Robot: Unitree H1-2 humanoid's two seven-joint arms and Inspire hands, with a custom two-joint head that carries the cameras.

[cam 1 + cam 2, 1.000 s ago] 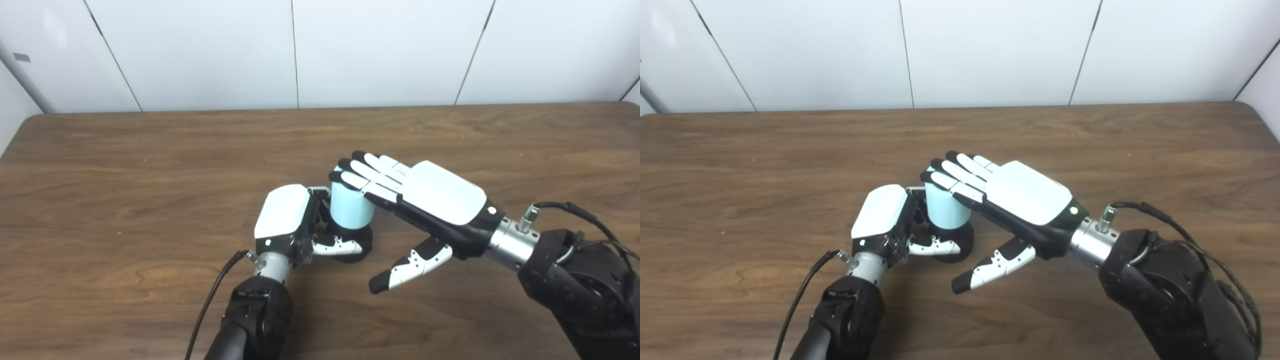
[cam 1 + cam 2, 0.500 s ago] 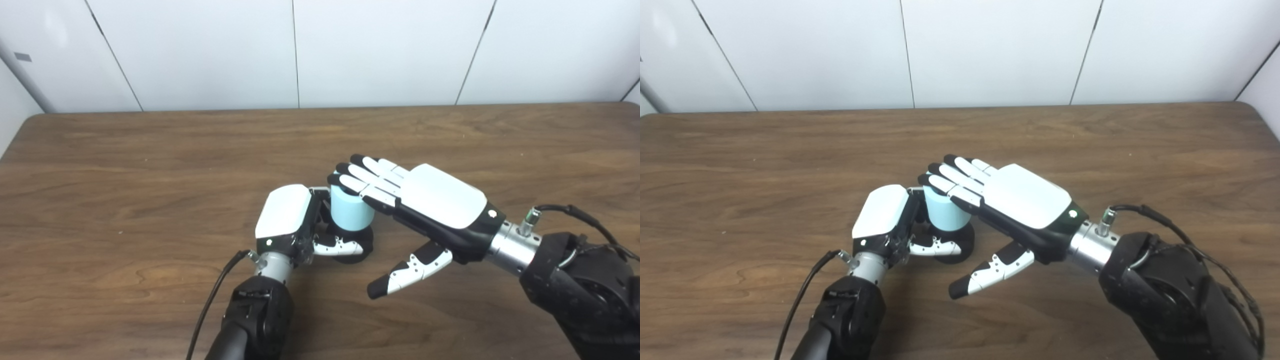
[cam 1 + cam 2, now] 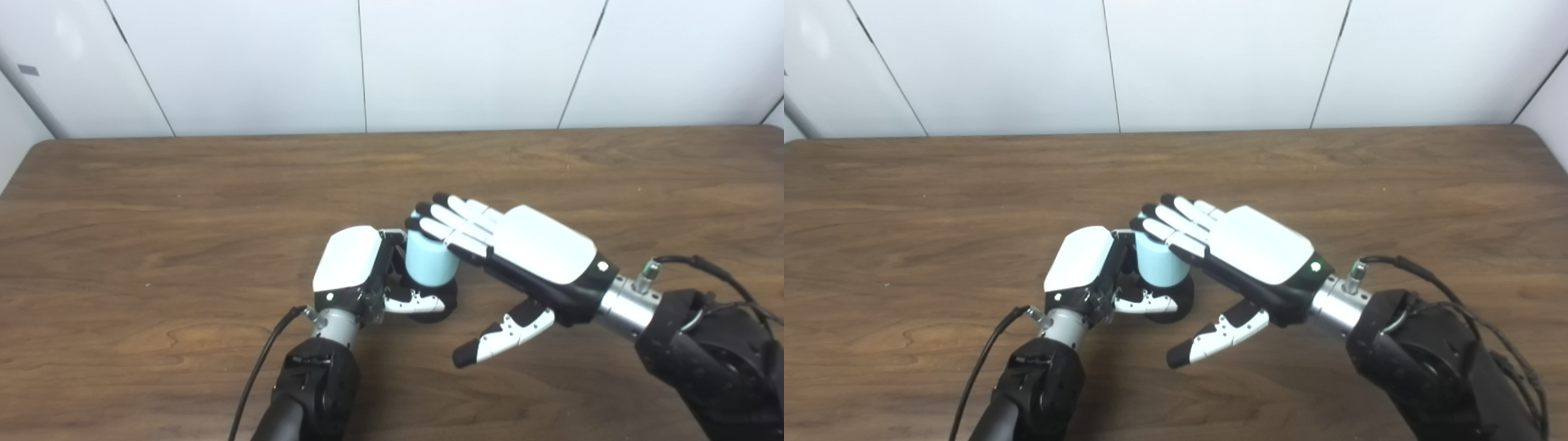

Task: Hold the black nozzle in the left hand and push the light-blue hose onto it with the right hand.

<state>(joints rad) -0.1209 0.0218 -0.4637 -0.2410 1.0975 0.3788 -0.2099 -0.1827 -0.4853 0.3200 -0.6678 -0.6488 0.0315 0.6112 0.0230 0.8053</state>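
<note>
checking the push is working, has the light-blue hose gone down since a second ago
Yes. The light-blue hose shows less height above the black nozzle held by the left hand, while the right hand presses its top.

The light-blue hose (image 3: 430, 263) is a short, thick cylinder. It stands upright on top of the black nozzle (image 3: 442, 301), which is a low round piece resting on the tabletop (image 3: 184, 202). Only the lower rim of the nozzle shows under the hose. Both stand about in the middle of the tabletop, closer to its near edge.
</note>
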